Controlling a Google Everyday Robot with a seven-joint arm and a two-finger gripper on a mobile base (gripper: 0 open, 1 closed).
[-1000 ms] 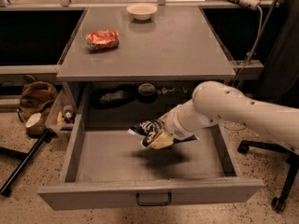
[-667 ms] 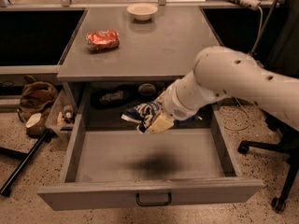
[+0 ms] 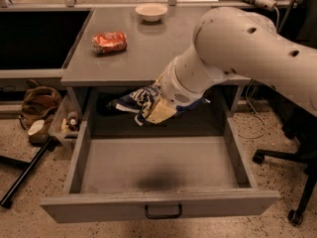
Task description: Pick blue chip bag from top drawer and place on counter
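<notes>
My gripper is shut on the blue chip bag, a dark navy glossy bag with white lettering. It holds the bag in the air above the open top drawer, just under the front edge of the grey counter. The bag sticks out to the left of the fingers. The large white arm comes in from the upper right and hides the counter's right part. The drawer floor below is bare, with the arm's shadow on it. The black pull handle shows on the drawer front.
An orange-red snack bag lies on the counter's left side and a white bowl stands at its back. A brown bag and clutter sit on the floor at the left. An office chair base is at the right.
The gripper has lifted the blue chip bag up out of the drawer, from near the drawer floor to the level of the counter's front edge.
</notes>
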